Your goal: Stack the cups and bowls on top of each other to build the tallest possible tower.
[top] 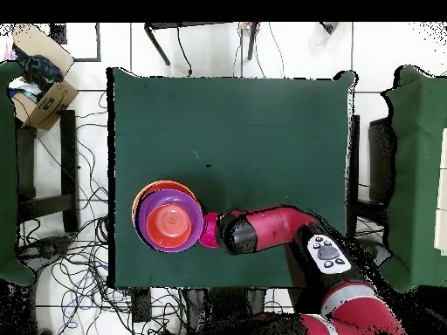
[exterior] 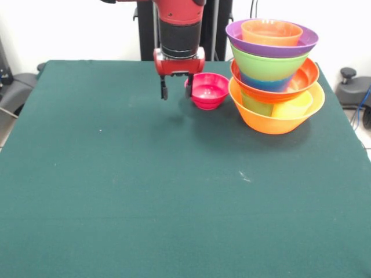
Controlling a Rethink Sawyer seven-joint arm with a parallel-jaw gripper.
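Note:
The tower stands at the table's far right. From the bottom it is the big orange bowl, a green cup and a yellow cup inside it, the wide red-orange bowl, the small blue bowl, the lime green bowl, the purple bowl and the small orange bowl. The small pink bowl sits upright on the cloth just left of it. My gripper is open and empty, its one fingertip at the pink bowl's left rim. The purple cup is hidden.
The green tablecloth stretches wide in front of the gripper. In the overhead view the arm covers the gripper, next to the pink bowl and the tower. A cardboard box lies off the table.

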